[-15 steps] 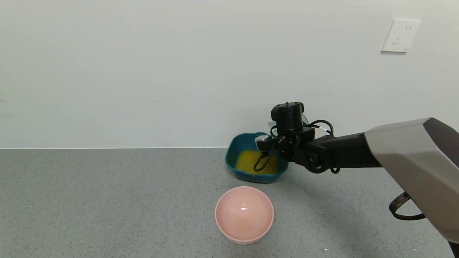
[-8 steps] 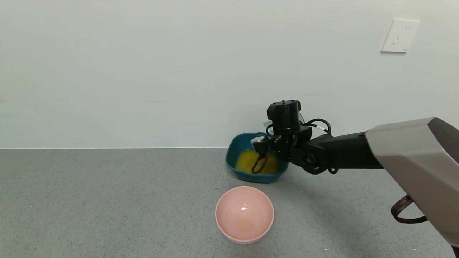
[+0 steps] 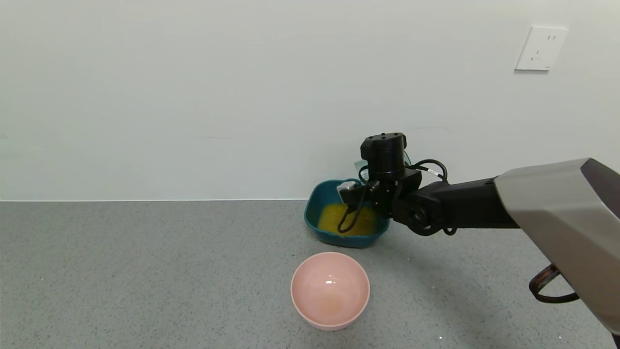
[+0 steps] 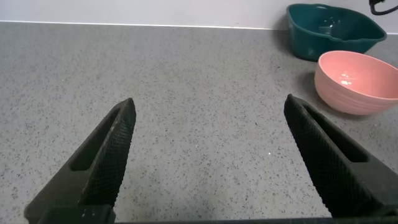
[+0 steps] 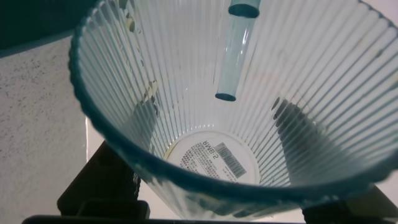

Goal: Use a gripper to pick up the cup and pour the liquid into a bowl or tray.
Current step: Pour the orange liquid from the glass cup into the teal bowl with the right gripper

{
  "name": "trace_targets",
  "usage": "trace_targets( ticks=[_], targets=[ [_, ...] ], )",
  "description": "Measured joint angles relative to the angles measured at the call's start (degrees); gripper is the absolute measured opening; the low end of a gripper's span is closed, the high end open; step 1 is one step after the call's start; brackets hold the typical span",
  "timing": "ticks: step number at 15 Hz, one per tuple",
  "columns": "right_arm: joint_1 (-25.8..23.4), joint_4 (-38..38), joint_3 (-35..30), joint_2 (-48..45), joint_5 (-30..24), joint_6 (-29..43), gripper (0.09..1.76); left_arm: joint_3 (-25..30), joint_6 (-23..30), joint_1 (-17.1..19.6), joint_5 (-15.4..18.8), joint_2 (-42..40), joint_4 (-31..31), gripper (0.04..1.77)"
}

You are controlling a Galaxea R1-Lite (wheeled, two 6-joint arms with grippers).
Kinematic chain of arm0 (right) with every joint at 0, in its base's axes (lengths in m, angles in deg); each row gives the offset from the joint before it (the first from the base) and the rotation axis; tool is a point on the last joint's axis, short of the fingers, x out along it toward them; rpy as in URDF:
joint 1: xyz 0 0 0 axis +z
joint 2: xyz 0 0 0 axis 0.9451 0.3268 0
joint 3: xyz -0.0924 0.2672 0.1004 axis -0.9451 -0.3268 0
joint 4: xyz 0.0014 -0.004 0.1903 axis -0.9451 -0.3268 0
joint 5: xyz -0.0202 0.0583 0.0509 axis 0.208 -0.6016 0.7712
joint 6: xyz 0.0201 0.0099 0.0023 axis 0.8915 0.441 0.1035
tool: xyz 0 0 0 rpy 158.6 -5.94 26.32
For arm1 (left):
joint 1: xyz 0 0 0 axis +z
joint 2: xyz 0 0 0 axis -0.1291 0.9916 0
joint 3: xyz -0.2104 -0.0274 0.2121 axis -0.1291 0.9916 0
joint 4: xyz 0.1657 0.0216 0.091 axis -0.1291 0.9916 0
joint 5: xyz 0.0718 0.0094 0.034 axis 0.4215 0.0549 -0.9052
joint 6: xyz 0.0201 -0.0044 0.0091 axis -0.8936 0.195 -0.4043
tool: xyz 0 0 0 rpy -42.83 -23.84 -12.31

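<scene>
— Where's the cup (image 5: pixel 230 124)?
— Clamped in the right end effector (image 3: pixel 382 167), above the far right of the teal dish (image 3: pixel 315 206), which holds orange liquid (image 3: pixel 346 220).
— And the left end effector (image 4: pixel 208 162)?
— Spread wide over the bare desk (image 4: pixel 186 81), left of the pink bowl (image 4: pixel 357 81).

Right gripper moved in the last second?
Yes. The right gripper, shut on the cup, rose and edged left against the teal dish.

Right arm extended forward from the right side, wrist raised; right gripper (image 3: pixel 375 167) largely hidden behind the wrist, fingers closed on a held item. Left gripper (image 4: pixel 208 155) raised, fingers (image 4: pixel 115 146) spread wide, holding nothing.
</scene>
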Motion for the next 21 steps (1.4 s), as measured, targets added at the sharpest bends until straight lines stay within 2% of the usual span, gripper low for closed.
trace_targets(
  ticks=[5,9,14,21],
  targets=[
    [-0.55,3.15,-0.20,0.02,-0.46,0.83,1.37,0.00,0.00,0.00,0.00,0.00,-0.01,1.72],
    [-0.54,3.74,-0.69,0.16,-0.66,8.69,1.37,0.00,-0.02,0.00,0.00,0.00,-0.01,1.72],
    [0.59,3.39,-2.40,0.16,-0.85,27.73,1.37,0.00,0.00,0.00,0.02,0.00,0.00,1.72],
    [0.06,4.05,-9.29,-2.15,-1.65,54.42,1.37,0.00,0.00,0.00,0.00,0.00,0.00,1.72]
  ],
)
